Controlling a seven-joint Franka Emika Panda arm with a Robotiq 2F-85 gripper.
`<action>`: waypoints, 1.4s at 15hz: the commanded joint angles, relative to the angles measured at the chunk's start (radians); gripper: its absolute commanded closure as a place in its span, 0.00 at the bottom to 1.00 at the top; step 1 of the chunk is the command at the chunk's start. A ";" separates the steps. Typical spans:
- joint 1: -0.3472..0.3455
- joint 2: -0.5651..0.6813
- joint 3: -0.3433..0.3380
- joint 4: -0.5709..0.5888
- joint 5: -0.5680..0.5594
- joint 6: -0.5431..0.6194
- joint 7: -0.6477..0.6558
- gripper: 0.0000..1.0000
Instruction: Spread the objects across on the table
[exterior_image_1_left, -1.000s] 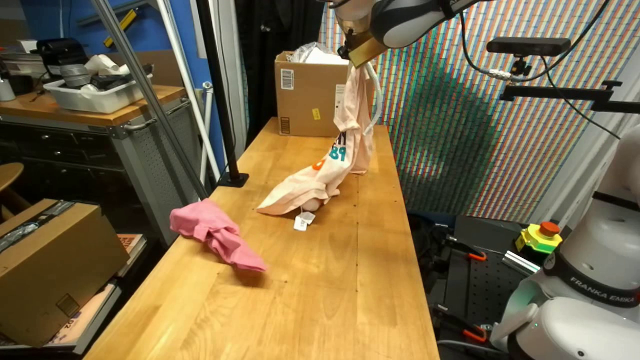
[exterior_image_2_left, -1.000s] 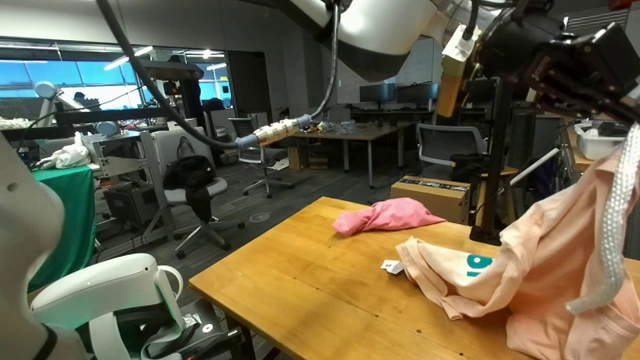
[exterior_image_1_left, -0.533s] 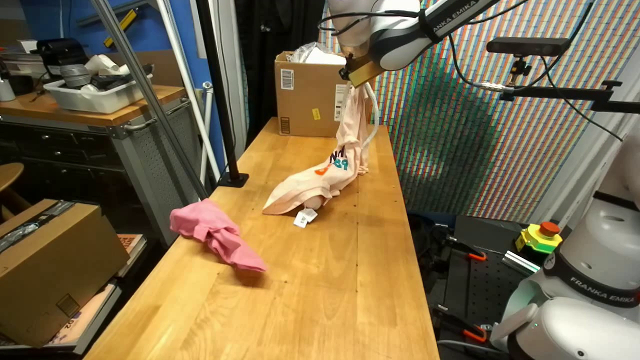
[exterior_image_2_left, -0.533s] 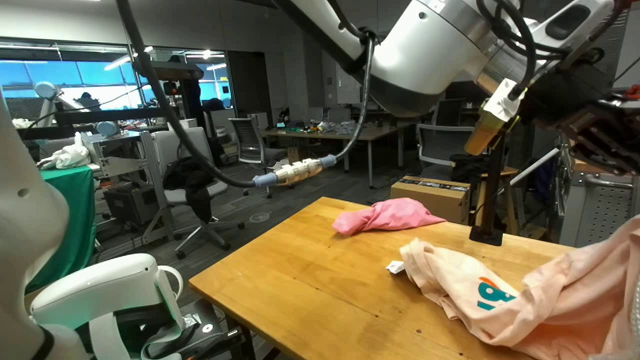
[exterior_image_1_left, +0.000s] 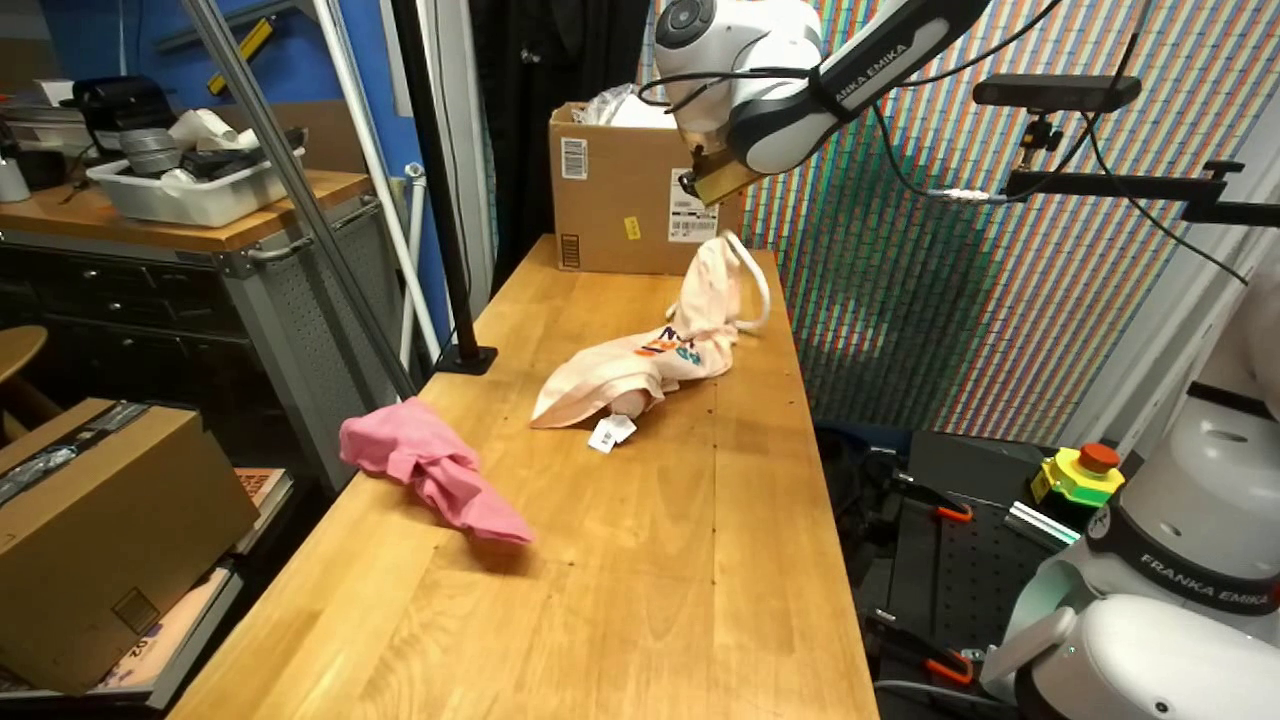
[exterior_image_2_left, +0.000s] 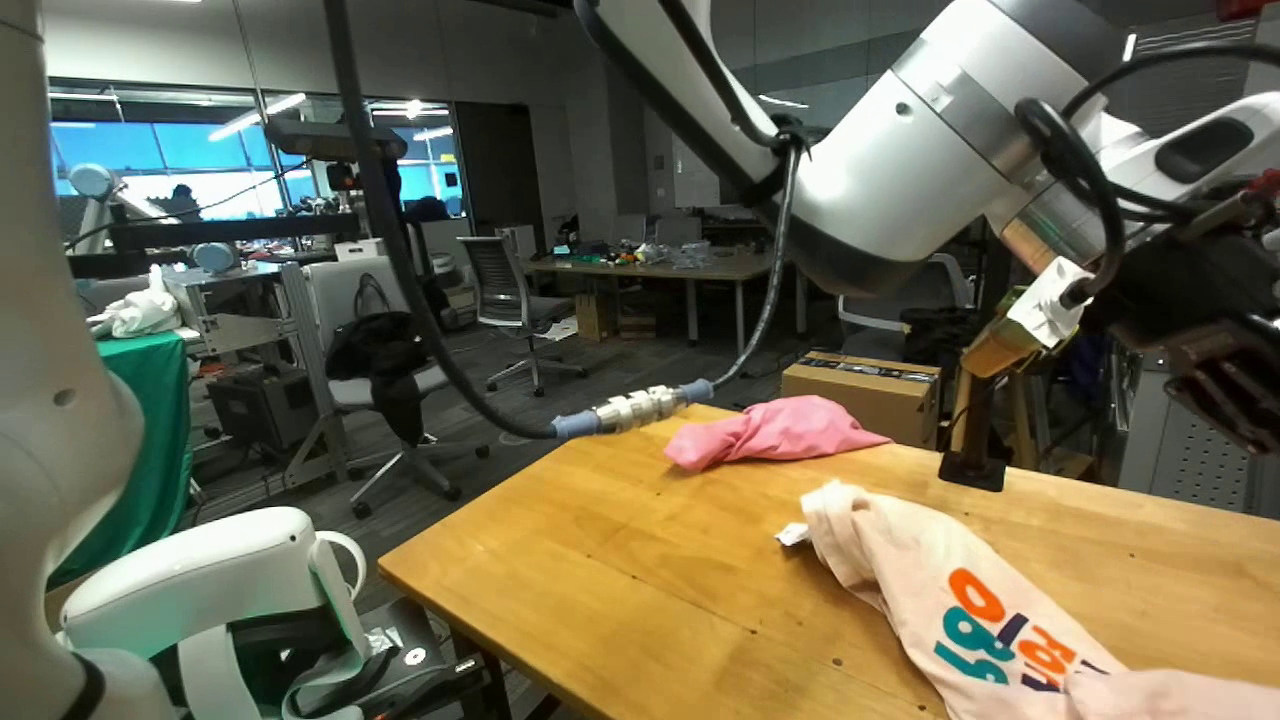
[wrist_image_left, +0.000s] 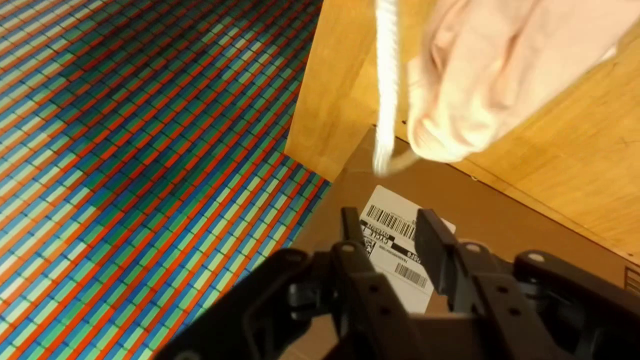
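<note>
A peach cloth piece (exterior_image_1_left: 690, 350) with coloured lettering, a white tag and a thick white cord (exterior_image_1_left: 760, 285) lies on the wooden table (exterior_image_1_left: 640, 600), its far end still raised. It also shows in an exterior view (exterior_image_2_left: 960, 570) and in the wrist view (wrist_image_left: 490, 75). A crumpled pink cloth (exterior_image_1_left: 430, 465) lies at the table's edge, also seen in an exterior view (exterior_image_2_left: 780, 430). My gripper (wrist_image_left: 388, 222) is open with nothing between its fingers, above and apart from the peach cloth. In an exterior view the gripper (exterior_image_2_left: 1225, 390) is partly cut off at the right edge.
A cardboard box (exterior_image_1_left: 610, 200) stands at the table's far end, behind my gripper; its label (wrist_image_left: 400, 250) shows between the fingers. A black post (exterior_image_1_left: 466, 358) rises from the table's edge near both cloths. A striped wall (exterior_image_1_left: 900, 250) borders the far side.
The peach cloth hung from my gripper; it has been let go and its raised end has dropped. The arm has moved lower. The pink cloth has not moved.
</note>
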 joint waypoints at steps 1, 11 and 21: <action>0.001 0.036 -0.010 0.030 0.050 0.019 -0.027 0.34; 0.018 -0.025 0.038 -0.079 0.319 0.055 -0.188 0.00; 0.067 -0.230 0.080 -0.353 0.820 0.130 -0.716 0.00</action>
